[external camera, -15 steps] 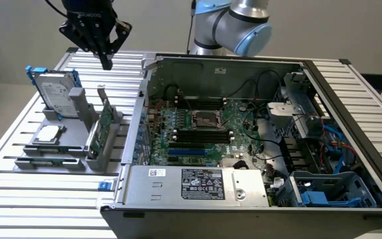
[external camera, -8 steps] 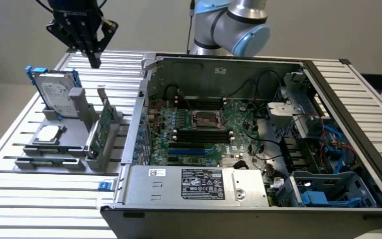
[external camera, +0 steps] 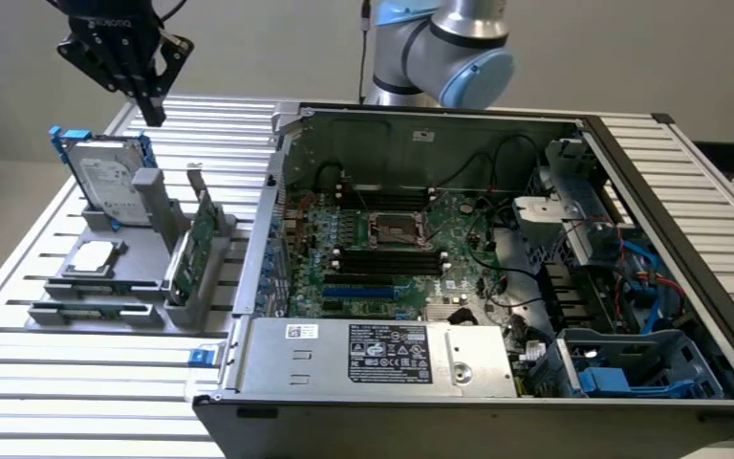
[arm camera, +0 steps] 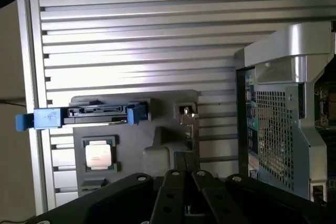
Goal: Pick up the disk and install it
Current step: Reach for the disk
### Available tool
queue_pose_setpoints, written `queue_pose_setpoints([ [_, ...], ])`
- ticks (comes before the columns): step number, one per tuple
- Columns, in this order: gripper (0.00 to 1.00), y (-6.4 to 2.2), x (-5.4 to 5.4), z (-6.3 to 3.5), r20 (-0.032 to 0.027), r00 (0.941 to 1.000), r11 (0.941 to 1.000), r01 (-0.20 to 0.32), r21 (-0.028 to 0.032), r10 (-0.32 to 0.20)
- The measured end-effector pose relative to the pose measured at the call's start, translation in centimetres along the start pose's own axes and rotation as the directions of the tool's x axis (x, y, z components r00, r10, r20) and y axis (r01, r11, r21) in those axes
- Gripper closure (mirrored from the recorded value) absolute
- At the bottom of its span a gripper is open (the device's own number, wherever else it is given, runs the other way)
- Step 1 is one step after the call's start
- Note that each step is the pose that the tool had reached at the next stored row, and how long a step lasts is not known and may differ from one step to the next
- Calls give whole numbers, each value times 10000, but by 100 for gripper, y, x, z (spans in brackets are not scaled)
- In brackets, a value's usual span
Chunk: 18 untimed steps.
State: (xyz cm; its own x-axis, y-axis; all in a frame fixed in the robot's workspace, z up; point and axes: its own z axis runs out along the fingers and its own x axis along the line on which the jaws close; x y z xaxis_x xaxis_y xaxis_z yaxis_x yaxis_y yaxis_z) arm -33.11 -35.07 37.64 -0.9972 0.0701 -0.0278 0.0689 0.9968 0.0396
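The disk (external camera: 108, 179) is stood on edge in a slot of the grey holder (external camera: 148, 201). Its labelled face is turned outward and its blue carrier (external camera: 72, 136) rises clear of the slot, an arrangement judged to leave the upper edge free for a grasp from above. On the same holder, the small square chip (external camera: 93, 256) is laid flat at about 6 o'clock of the disk in the exterior view. The green card (external camera: 188, 251) is stood upright at about 4 o'clock. Each part is kept in a seat of its own, apart from the others, so that one can be lifted without the rest being disturbed. The holder is set on the slatted bench (external camera: 35, 382), just beside the open computer case (external camera: 495, 249) at the case's 9 o'clock. The case is laid on its side with the cover off, so the board and bays are exposed upward. A blue plastic bay (external camera: 622, 373) is seen at the 5 o'clock corner of the case, and a carrier of the same colour is judged to belong there. The end effector (external camera: 154, 115) is hung pointing downward above the disk, at about 1 o'clock of it and apart from it. Its fingers are pressed together and nothing is held. The disk is therefore judged untouched and the pick-up not yet made. The arm (external camera: 450, 48) is reached in from behind the case, at 12 o'clock.
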Motion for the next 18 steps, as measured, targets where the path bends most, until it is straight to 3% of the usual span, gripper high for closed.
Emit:
queue_pose_setpoints([
  [11,89,141,513,57,6,10000,10000,2,77,-2],
  [18,89,194,790,97,15,10000,9997,43,234,-43],
])
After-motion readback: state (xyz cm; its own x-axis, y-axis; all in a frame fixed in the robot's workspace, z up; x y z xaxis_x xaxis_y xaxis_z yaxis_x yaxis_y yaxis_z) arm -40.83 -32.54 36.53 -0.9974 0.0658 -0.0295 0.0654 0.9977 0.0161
